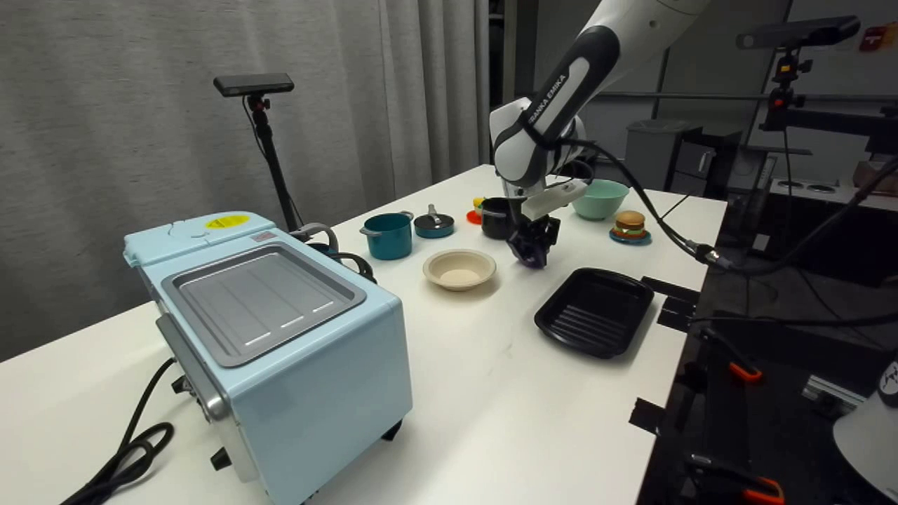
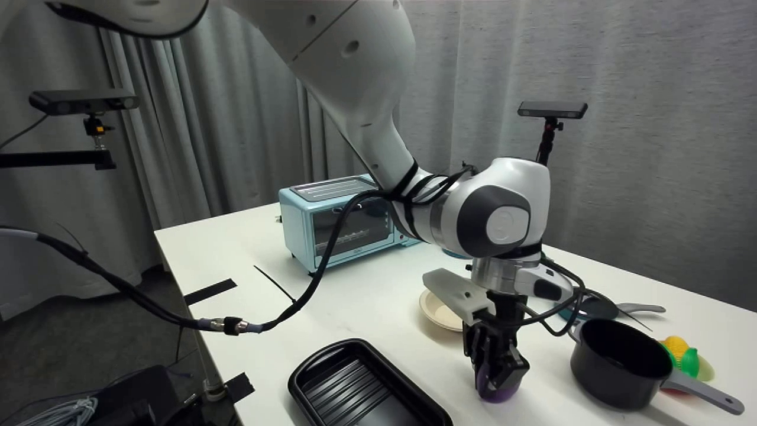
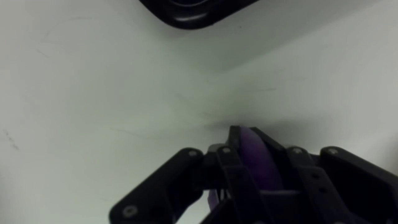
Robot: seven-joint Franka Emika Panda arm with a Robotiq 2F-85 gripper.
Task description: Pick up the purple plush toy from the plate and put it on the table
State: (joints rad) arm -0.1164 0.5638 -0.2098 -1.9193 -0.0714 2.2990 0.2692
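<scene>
Closest in the wrist view, the hand [image 3: 245,133] pinched the purple plush toy [image 3: 260,161] on or just above the worktop [image 1: 484,372], near the cream plate [image 1: 459,269], seemingly mid-placement and calling next for release.

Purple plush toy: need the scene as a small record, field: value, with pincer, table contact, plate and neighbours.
object: purple plush toy
pincer: shut on the toy
white table: toy at or just above it; contact unclear
plate: cream, toy not on it
nearby: black ridged tray, black saucepan
also there: light-blue toaster oven, burger toy
remaining: opening the pincer, likely
</scene>
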